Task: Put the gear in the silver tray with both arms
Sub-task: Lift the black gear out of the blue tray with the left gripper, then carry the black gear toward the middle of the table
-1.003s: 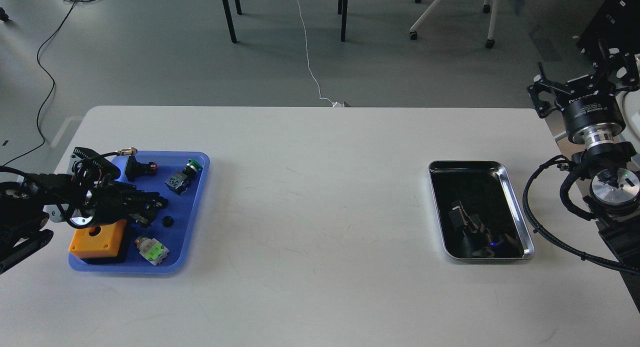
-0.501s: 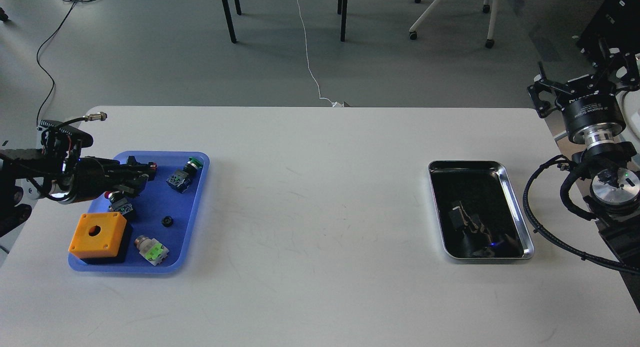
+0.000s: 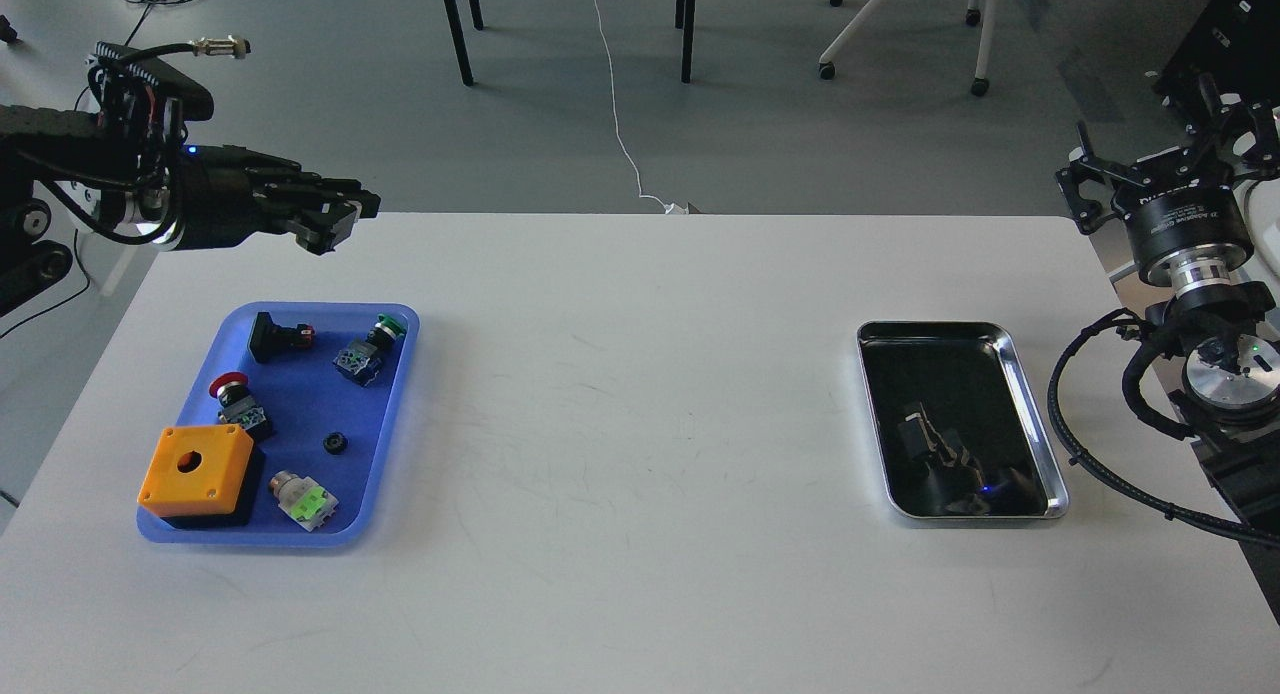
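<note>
The small black gear (image 3: 335, 442) lies on the floor of the blue plastic tray (image 3: 395, 414) at the left. The silver tray (image 3: 1034, 414) sits at the right of the table; its dark floor shows only reflections. My left gripper (image 3: 338, 218) is raised above the table's far left edge, well behind the blue tray, pointing right. It is dark and side-on, so I cannot tell its fingers apart, and nothing shows in it. My right gripper (image 3: 1165, 159) is off the table's right edge, pointing up, with its claws spread and empty.
The blue tray also holds an orange box (image 3: 195, 471), a red push button (image 3: 232, 399), a green-capped switch (image 3: 368, 346), a black part (image 3: 275, 336) and a green-white part (image 3: 303, 499). Black cables (image 3: 1085, 454) loop beside the silver tray.
My left arm has lifted out of the blue tray and swung up and back to the table's far edge. The gear stays in the blue tray. The right arm has not moved.
</note>
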`<action>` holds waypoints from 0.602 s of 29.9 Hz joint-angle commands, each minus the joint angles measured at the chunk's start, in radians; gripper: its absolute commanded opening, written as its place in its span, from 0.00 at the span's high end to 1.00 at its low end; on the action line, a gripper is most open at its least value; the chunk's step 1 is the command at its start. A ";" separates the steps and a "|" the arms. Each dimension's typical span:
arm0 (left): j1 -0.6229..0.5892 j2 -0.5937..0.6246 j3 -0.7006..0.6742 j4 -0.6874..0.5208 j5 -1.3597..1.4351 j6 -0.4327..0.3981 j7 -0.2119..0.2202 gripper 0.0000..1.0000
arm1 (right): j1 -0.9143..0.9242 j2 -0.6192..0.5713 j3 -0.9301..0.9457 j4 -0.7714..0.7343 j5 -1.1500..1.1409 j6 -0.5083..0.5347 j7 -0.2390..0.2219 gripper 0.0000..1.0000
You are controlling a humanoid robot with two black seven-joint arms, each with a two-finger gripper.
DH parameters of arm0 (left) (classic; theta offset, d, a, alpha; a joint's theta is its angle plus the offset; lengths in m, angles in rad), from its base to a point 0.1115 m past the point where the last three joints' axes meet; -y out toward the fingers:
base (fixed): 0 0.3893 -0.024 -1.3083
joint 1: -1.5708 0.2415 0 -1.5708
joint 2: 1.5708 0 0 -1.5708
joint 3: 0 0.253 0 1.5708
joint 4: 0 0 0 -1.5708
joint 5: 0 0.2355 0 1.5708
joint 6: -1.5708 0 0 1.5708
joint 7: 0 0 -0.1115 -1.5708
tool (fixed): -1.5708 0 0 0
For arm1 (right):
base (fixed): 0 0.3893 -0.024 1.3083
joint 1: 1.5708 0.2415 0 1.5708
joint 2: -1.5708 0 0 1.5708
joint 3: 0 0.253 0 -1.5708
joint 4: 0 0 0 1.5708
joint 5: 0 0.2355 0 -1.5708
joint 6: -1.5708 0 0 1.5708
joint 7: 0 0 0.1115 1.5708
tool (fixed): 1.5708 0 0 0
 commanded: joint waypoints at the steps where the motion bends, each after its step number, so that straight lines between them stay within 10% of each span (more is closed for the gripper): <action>1: -0.040 -0.115 0.004 -0.008 0.001 -0.003 0.000 0.80 | -0.001 -0.008 0.002 0.010 0.000 0.000 0.000 0.01; 18: 0.023 -0.657 0.073 0.078 0.075 0.009 0.137 0.81 | -0.132 -0.137 0.030 0.107 0.001 0.000 0.009 0.01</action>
